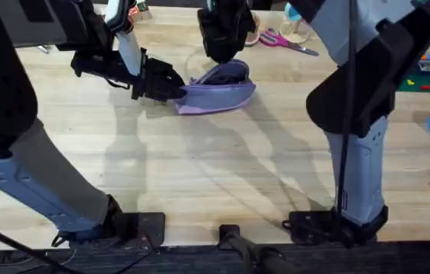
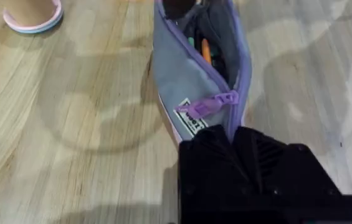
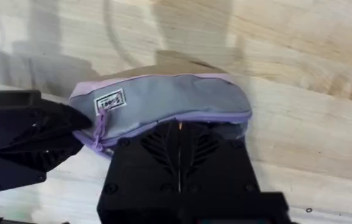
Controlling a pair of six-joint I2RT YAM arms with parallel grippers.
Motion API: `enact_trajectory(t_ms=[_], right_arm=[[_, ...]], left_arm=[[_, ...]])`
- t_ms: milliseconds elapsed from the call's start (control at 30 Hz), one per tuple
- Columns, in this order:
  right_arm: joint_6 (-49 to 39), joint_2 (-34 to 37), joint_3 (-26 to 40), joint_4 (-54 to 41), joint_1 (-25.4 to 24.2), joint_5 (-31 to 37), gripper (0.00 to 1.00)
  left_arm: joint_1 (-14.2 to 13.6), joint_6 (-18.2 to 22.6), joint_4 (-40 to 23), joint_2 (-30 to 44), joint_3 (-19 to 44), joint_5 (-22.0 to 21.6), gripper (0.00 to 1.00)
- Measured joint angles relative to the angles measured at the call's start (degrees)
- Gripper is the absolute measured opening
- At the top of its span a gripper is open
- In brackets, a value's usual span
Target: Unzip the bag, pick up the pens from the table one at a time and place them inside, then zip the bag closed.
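The left gripper (image 1: 170, 90) is clamped on the bag's (image 1: 218, 90) nine o'clock end, apparently to anchor it on the desk (image 1: 215, 167), pens (image 2: 205, 50) already inside, while the right gripper (image 1: 226, 55) hovers at its twelve o'clock edge, its opening visible.
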Motion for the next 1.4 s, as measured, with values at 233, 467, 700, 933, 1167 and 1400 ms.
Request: enact_trajectory(t_ms=[233,467,700,933,1167,1400], right_arm=[[-2.28,-0.02,0.42,0.09,0.76,0.00,0.031],[-3.97,-0.02,2.03,2.88,2.86,-0.02,0.637],[-4.52,-0.02,2.05,3.26,3.39,0.00,0.995],[-4.52,-0.02,2.05,3.30,3.39,0.00,0.996],[-5.01,-0.02,3.17,5.10,3.76,-5.21,0.996],[-6.27,-0.02,3.76,5.85,5.52,-8.99,0.996]], left_arm=[[0.00,0.00,0.00,0.00,0.00,0.00,0.044],[0.00,0.00,0.00,-0.02,0.00,0.00,0.044],[-0.02,0.16,0.18,0.00,-0.02,0.72,0.655],[0.35,0.15,-2.17,0.00,-0.02,1.33,0.995],[7.00,0.57,-5.27,0.00,-0.02,1.36,0.995],[15.68,4.30,-9.35,0.00,-0.02,1.40,0.995]])
